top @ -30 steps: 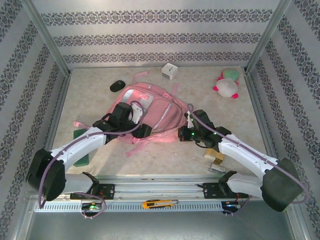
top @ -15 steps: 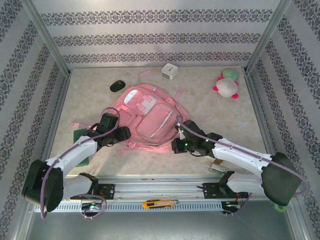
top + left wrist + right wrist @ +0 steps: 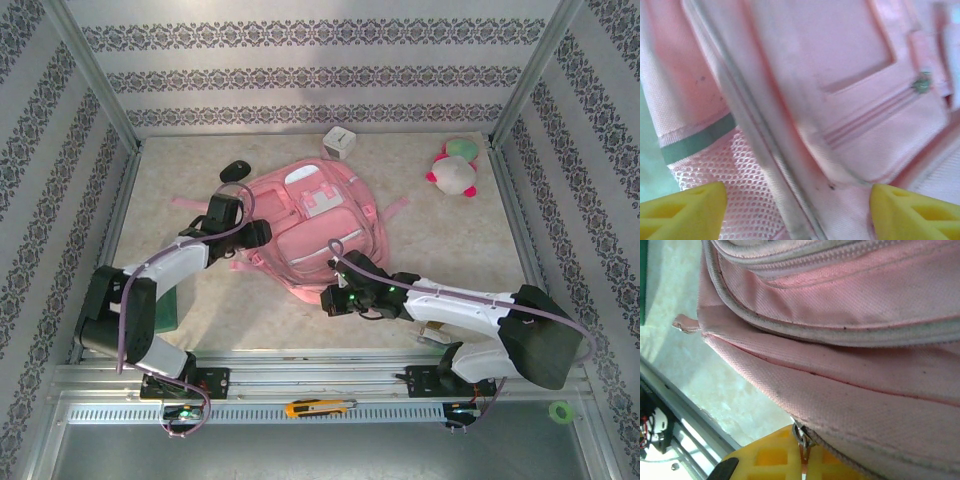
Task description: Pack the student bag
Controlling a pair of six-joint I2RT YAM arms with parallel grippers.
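The left pincer point(image 3: 797, 212) stands released, the bag point(image 3: 318, 230) just ahead of its tips. The right pincer point(image 3: 802, 462) is clenched on the bag's zip pull point(image 3: 800, 433).

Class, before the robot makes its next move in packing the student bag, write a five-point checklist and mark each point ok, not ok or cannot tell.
1. Grip: the right gripper is shut on the zip pull at the bag's near edge: ok.
2. Release: the left gripper has its fingers wide apart over the mesh side pocket: ok.
3. Bag pose: the student bag lies flat on the table, front pockets up: ok.
4. Opening ready for packing: not ok, no open compartment is visible.
5. Loose things clear of the arms: the plush toy, white cube and black mouse lie apart from both grippers: ok.
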